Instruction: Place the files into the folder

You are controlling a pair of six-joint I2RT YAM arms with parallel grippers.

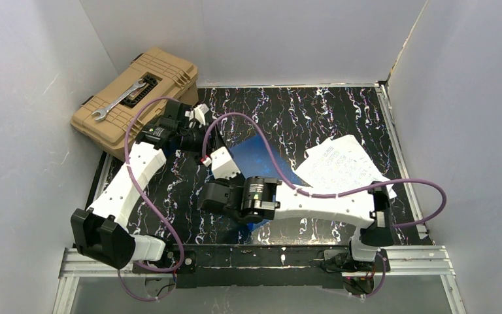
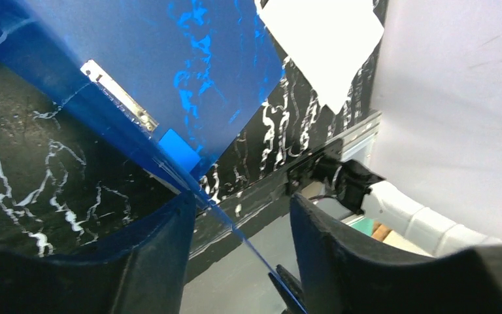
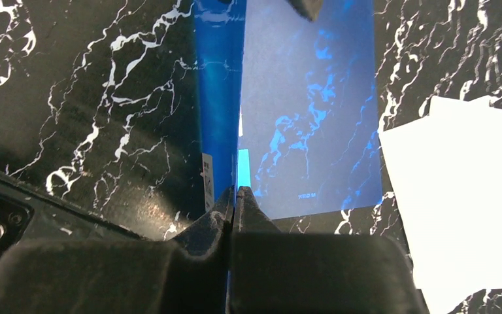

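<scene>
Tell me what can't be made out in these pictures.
- Print on the files: too small in the top view, washed out white in both wrist views.
- Part of the folder: top view, covered by the right arm lying across it.
- Small marking on the folder: right wrist view, too blurred to read.

Glossy blue plastic folder [image 3: 307, 131], matt white paper files [image 3: 457, 196]

**No Legible Writing in Any View**

The files [image 1: 340, 163] are showing rows of small black print, too fine to read. In the right wrist view, the folder [image 3: 307, 98] is carrying a short pale imprint near its lower edge, blurred beyond reading. A small white label [image 3: 207, 175] on its edge is bearing dark marks, also illegible.
</scene>
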